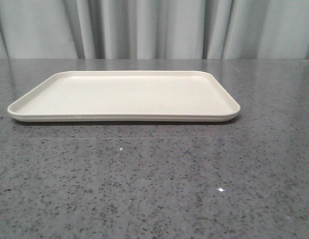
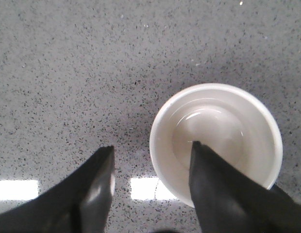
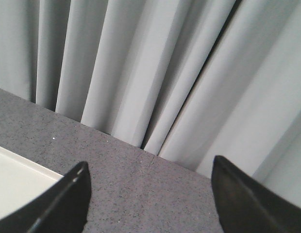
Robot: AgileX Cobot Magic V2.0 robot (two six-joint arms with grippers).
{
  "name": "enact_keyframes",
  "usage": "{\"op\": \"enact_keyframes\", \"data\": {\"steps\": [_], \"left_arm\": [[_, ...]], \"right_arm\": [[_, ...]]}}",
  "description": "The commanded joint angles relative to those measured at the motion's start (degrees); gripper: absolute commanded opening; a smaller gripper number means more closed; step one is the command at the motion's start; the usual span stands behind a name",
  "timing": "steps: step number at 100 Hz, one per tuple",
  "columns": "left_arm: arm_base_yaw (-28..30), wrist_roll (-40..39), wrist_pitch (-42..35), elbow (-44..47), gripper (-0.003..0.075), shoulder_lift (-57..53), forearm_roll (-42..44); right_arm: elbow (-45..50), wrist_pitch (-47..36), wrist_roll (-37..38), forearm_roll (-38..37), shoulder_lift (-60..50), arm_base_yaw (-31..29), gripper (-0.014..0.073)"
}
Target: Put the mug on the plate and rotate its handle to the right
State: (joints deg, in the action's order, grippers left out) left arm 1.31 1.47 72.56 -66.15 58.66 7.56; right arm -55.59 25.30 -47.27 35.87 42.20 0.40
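The cream plate lies flat on the grey table in the front view, with nothing on it; its corner also shows in the right wrist view. The white mug shows only in the left wrist view, seen from above, upright on the table. Its handle and smiley face are hidden. My left gripper is open, above the mug's rim: one finger hangs over the mug's mouth, the other over bare table beside it. My right gripper is open and empty above the table near the plate's corner. Neither gripper shows in the front view.
Grey speckled tabletop surrounds the plate. Pale grey curtains hang behind the table's far edge; they also fill the right wrist view. Bright light reflections lie on the table by the mug.
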Motion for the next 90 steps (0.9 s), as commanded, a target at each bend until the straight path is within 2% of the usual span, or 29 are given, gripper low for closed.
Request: {"op": "enact_keyframes", "data": {"steps": [1, 90], "left_arm": [[0.0, -0.4, -2.3, -0.4, 0.0355, -0.4, 0.7], [0.0, -0.4, -6.4, 1.7, 0.0355, 10.8, 0.1]], "right_arm": [[-1.8, -3.5, -0.4, 0.5, 0.9, -0.1, 0.0525], [-1.8, -3.6, -0.4, 0.5, 3.2, -0.1, 0.0525]]}}
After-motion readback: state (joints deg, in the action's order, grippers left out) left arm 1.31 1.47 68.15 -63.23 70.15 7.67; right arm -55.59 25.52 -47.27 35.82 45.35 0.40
